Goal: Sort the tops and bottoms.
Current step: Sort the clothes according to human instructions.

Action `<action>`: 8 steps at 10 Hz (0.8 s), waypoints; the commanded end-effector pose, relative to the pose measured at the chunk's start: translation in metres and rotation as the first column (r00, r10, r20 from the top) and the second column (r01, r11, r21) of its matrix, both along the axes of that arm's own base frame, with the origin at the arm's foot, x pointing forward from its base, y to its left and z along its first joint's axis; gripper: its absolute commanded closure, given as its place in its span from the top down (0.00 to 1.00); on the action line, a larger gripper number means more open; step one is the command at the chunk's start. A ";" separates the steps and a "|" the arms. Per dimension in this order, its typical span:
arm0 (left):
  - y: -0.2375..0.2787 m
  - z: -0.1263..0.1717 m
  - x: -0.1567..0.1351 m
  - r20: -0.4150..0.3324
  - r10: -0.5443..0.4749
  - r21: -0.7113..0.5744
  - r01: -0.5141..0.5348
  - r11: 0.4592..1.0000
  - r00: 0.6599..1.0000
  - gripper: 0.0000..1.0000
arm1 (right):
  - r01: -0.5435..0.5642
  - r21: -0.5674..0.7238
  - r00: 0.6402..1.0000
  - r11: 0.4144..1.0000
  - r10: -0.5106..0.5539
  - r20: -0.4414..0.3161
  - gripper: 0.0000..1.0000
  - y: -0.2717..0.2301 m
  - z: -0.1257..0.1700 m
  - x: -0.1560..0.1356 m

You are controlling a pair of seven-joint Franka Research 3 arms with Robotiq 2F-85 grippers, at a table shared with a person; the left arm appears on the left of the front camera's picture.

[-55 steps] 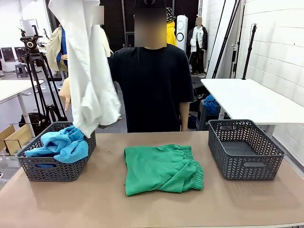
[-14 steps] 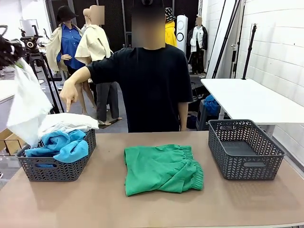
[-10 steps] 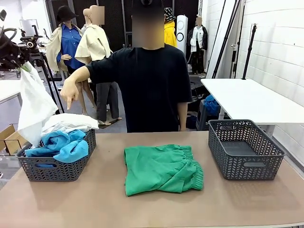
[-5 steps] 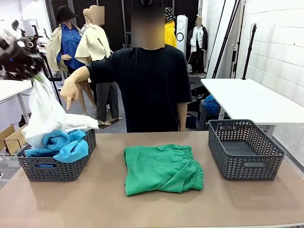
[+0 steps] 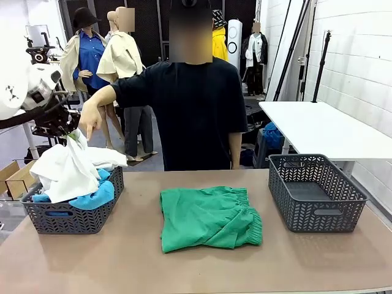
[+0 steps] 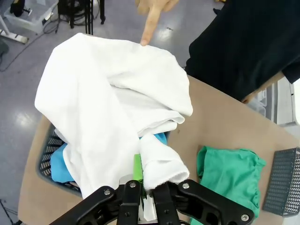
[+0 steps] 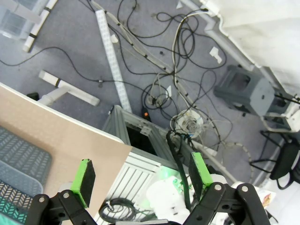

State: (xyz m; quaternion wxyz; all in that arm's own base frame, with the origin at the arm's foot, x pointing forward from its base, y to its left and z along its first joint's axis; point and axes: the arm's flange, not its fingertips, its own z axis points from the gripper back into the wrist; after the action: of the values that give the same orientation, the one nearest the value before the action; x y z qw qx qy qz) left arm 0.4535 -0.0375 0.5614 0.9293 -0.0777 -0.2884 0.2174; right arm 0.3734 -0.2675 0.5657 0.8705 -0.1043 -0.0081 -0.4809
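The left gripper (image 6: 143,199) has its jaws pinching the white shirt (image 5: 70,168) over the left basket (image 5: 73,217), the green shorts (image 5: 208,217) lie mid-table, and the right gripper (image 7: 140,176) hangs with jaws spread.

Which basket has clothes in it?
The basket on the robot's left: the white shirt and blue shirts are piled in it. The basket on the robot's right holds nothing.

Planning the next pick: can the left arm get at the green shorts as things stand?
Probably not yet. The left gripper is shut on the white shirt draped over the left basket. The green shorts lie uncovered mid-table, so after letting go the way looks free.
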 end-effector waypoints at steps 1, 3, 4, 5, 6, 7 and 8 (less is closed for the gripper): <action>0.002 -0.003 0.005 0.015 -0.012 0.039 0.012 0.999 1.000 0.05 | -0.005 0.004 1.000 1.000 0.005 0.001 1.00 0.001 -0.001 -0.002; 0.003 -0.006 0.010 0.003 -0.029 0.050 0.029 0.998 1.000 0.45 | -0.005 0.004 1.000 1.000 0.005 0.001 1.00 0.001 -0.001 -0.002; 0.004 -0.006 0.011 0.007 -0.032 0.056 0.032 0.998 0.999 0.65 | -0.005 0.004 1.000 1.000 0.005 0.001 1.00 0.001 -0.001 -0.002; 0.005 -0.005 0.014 0.007 -0.024 0.063 0.024 0.998 1.000 0.85 | -0.005 0.004 1.000 1.000 0.005 0.001 1.00 0.001 -0.001 -0.002; 0.008 -0.004 0.017 -0.003 -0.015 0.059 0.015 0.998 1.000 1.00 | -0.005 0.004 1.000 1.000 0.005 0.001 1.00 0.001 -0.001 -0.002; 0.015 0.000 0.018 -0.010 0.003 0.056 -0.002 0.998 1.000 1.00 | -0.005 0.004 1.000 1.000 0.005 0.001 1.00 0.001 -0.001 -0.002; 0.026 0.008 0.019 -0.016 0.002 0.038 -0.001 0.999 1.000 1.00 | -0.005 0.004 1.000 1.000 0.005 0.001 1.00 0.001 -0.001 -0.002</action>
State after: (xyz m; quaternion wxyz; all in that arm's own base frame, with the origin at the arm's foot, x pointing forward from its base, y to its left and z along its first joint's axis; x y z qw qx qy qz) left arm 0.4667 -0.0218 0.5593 0.9308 -0.0608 -0.2899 0.2144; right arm 0.3734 -0.2676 0.5657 0.8705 -0.1043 -0.0080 -0.4809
